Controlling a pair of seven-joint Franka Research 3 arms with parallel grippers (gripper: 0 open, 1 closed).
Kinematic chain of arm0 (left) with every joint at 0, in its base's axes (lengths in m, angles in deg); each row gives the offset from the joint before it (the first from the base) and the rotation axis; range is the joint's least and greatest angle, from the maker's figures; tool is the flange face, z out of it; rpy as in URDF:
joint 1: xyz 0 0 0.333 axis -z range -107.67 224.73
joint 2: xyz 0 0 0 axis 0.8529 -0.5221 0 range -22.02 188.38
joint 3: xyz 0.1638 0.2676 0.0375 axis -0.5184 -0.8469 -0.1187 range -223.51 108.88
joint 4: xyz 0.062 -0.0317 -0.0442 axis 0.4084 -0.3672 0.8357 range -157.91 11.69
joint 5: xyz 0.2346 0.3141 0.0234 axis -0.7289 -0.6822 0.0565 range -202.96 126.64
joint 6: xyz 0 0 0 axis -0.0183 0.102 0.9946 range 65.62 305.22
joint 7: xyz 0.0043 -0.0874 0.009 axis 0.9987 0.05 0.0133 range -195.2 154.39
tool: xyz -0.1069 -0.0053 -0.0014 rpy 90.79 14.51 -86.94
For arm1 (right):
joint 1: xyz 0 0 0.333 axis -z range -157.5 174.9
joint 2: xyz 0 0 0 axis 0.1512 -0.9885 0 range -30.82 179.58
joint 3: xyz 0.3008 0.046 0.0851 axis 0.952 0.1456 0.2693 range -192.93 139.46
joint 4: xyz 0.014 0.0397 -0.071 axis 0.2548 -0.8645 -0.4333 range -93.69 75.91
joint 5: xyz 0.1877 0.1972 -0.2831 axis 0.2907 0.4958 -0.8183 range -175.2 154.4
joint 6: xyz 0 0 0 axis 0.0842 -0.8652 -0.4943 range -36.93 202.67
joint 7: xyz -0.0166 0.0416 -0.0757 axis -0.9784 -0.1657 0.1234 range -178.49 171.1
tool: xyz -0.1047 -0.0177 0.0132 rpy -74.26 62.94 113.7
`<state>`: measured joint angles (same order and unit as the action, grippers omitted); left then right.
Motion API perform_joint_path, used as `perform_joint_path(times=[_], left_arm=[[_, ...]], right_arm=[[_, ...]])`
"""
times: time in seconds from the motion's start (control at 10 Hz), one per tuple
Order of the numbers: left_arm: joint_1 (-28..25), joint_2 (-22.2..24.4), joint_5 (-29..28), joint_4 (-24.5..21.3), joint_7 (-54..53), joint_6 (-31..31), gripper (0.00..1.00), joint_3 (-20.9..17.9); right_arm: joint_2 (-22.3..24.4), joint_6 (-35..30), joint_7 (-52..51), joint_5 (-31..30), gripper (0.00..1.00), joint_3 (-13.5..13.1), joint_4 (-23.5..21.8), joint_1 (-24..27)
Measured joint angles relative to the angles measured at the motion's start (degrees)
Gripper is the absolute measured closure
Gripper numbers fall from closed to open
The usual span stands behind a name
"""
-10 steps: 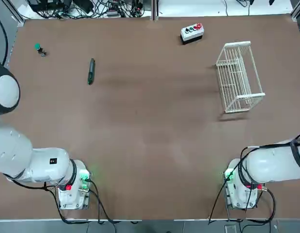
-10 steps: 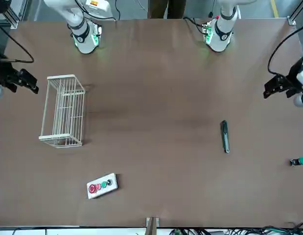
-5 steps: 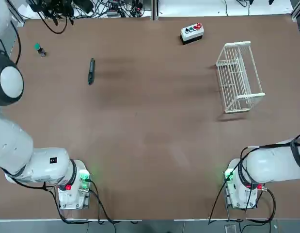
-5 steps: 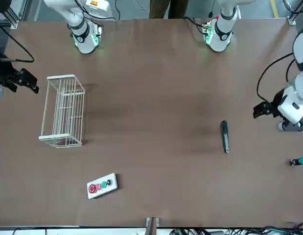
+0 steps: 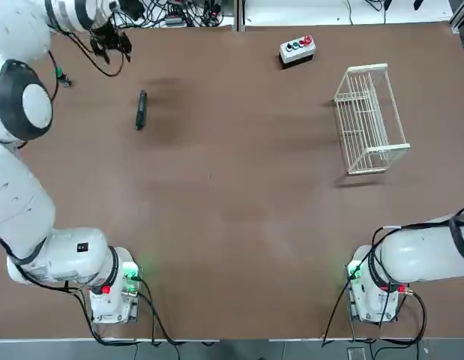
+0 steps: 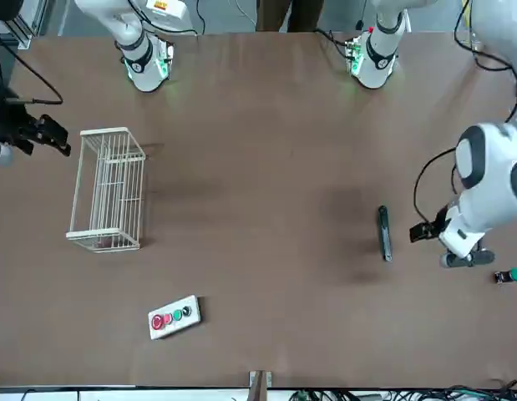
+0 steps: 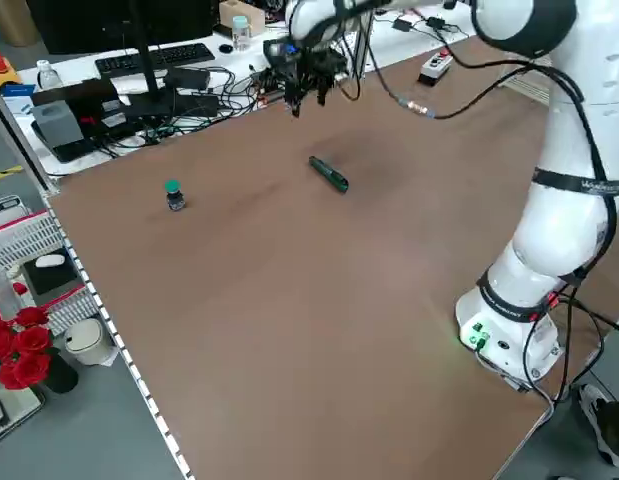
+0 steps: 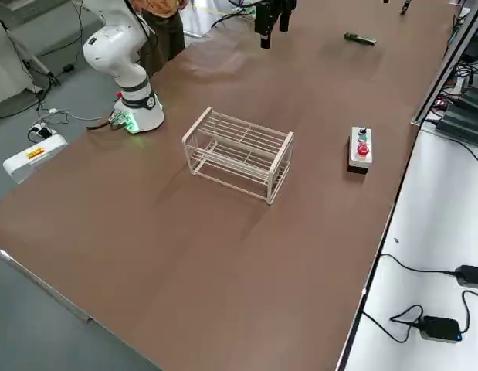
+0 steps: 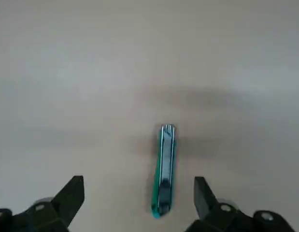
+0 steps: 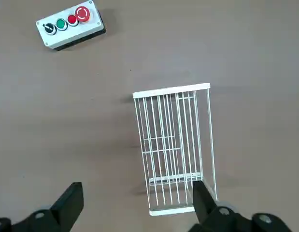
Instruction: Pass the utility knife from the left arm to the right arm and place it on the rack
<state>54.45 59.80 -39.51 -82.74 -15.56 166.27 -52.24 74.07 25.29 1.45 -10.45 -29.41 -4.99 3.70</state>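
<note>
The utility knife (image 5: 141,109) lies flat on the brown table at the far left, dark green-black and slim. My left gripper (image 5: 112,41) hangs in the air near it, off to its far-left side in the top view. In the left wrist view the knife (image 9: 163,169) shows on the table below, between the spread fingers of the open left gripper (image 9: 138,186), which holds nothing. The white wire rack (image 5: 370,118) stands at the far right. My right gripper (image 10: 137,191) hovers open and empty high over the rack (image 10: 173,145); in the front view it (image 6: 43,134) sits by the table's edge.
A grey box with coloured buttons (image 5: 297,49) sits at the far edge, left of the rack. A small green-topped knob (image 6: 509,276) stands near the far left corner, beyond the knife (image 6: 383,233). Cables and a keyboard lie past the far edge.
The left arm has swung in from the table's left edge toward the far side, bringing its gripper over to the knife. The right arm, knife and rack have not moved.
</note>
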Motion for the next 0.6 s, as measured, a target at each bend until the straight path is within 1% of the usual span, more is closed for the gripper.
perform_joint_path(times=[0.3,0.4,0.6], left_arm=[[0.27,-4.87,-0.01,-5.06,2.92,12.9,0.0,0.04],[0.27,-5.56,-0.01,-6.75,3.08,15.84,0.0,0.04],[0.63,-5.82,-0.01,-8.71,3.22,17.09,0.0,0.09]], right_arm=[[0.03,-0.13,0.0,0.01,0.0,0.03,0.05,-0.01],[0.03,-0.15,0.0,0.02,0.0,-0.03,0.05,-0.01],[0.03,-0.15,0.0,0.03,0.0,-0.07,0.05,-0.01]])
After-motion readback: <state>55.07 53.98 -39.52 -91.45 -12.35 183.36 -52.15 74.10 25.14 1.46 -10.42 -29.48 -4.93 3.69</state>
